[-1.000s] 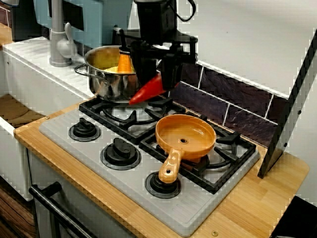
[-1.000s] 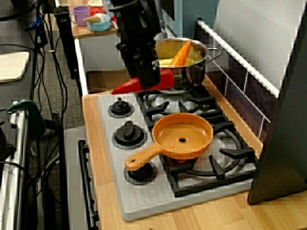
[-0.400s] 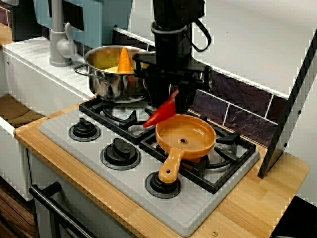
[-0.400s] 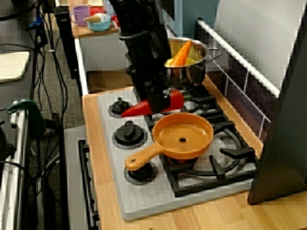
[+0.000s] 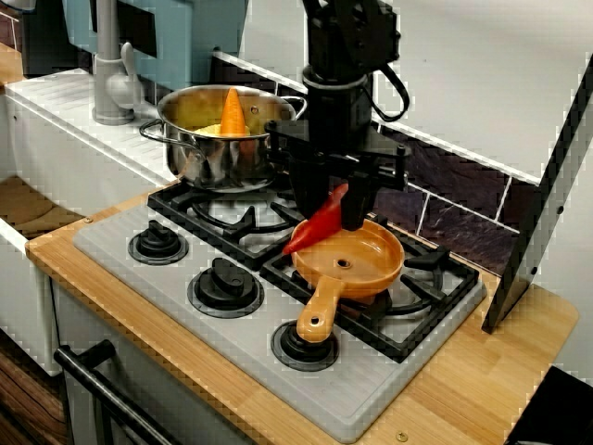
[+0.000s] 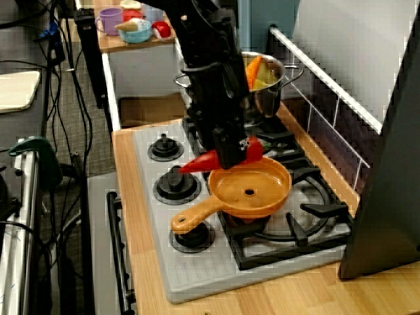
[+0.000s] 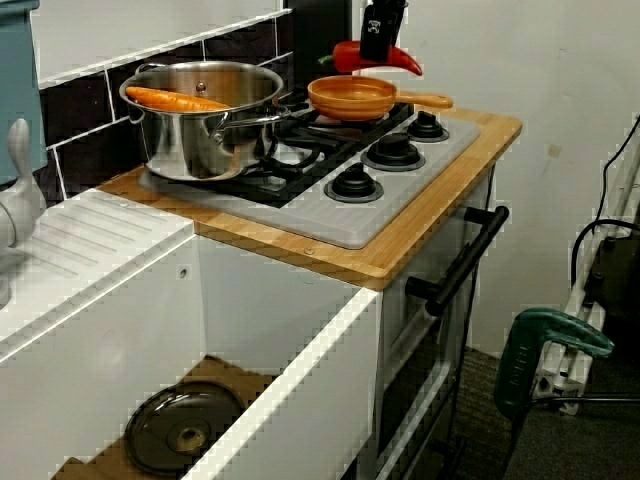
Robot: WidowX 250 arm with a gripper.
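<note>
A wooden counter (image 5: pixel 482 371) carried a grey hob (image 5: pixel 176 292), backed by dark tiles (image 5: pixel 445 199) under a white wall. The end effector (image 5: pixel 335 199) was clenched on a red pepper (image 5: pixel 313 227) above the left rim of the orange pan (image 5: pixel 366 264). The pepper's long axis sloped, tip pointing to the frame's lower left.

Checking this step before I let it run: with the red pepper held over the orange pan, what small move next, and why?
Probably nudge the gripper a little toward the tiled wall, keeping height. It is shut on the red pepper, which hangs above the orange pan without touching it, but the pepper's pointed tip overhangs the rim on the side of the knobs.
</note>
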